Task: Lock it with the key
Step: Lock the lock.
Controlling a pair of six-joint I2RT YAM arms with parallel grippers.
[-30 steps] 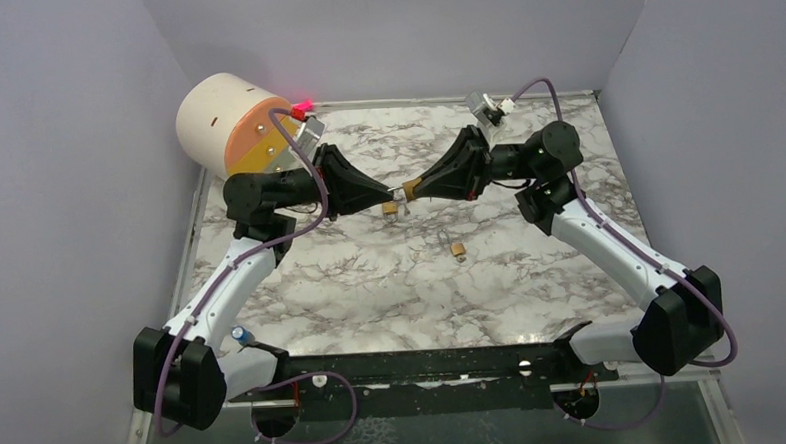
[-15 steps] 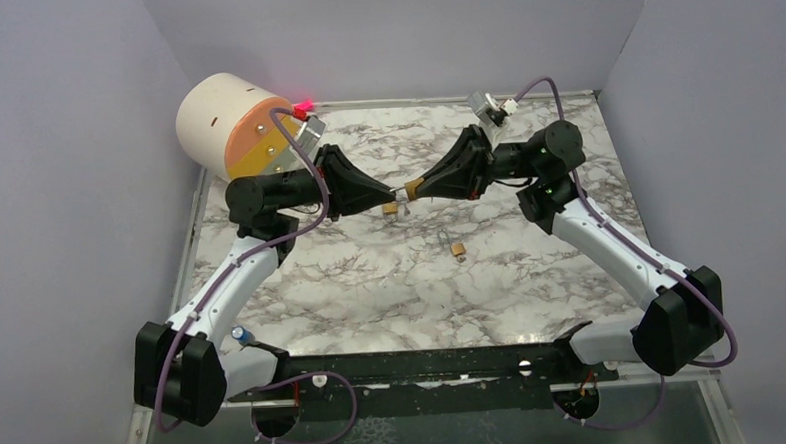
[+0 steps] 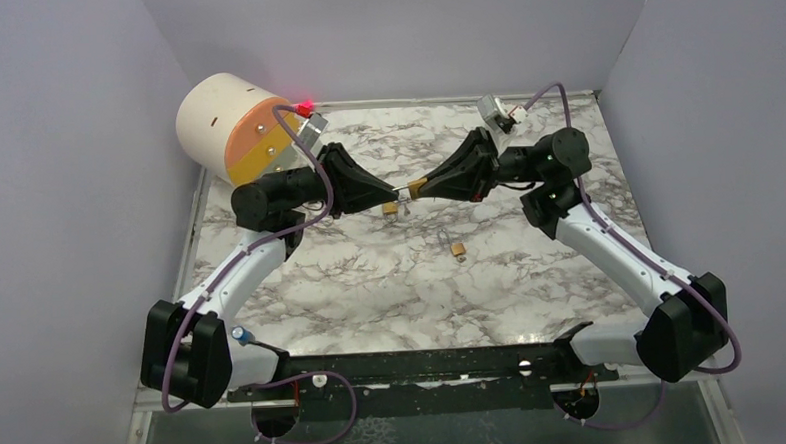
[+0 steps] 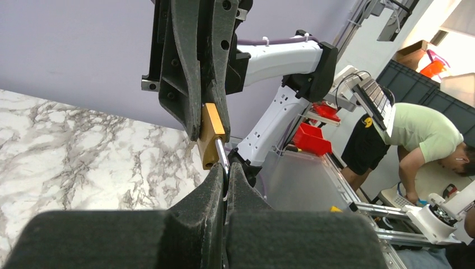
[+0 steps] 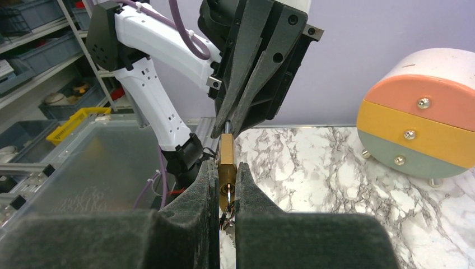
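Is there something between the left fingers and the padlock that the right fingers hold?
Yes. The left gripper is shut on a silver metal piece that enters the brass padlock, which the right gripper clamps. A second padlock lies on the table, apart from them.

**Two white-and-black jointed arms, tip to tip.** The left arm (image 3: 233, 274) rises from the near left corner of the tabletop. It bends close to the left edge and turns its black wrist rightward toward the centre. The right arm (image 3: 610, 245) mirrors it from the near right corner, with its elbow close to the right edge. The left gripper (image 3: 396, 193) and right gripper (image 3: 414, 189) face each other above the far middle of the tabletop, nearly in line. The right gripper's fingers are clamped on a small brass padlock (image 5: 227, 154). The left gripper's fingers pinch a thin metal piece (image 4: 220, 152) projecting from it.
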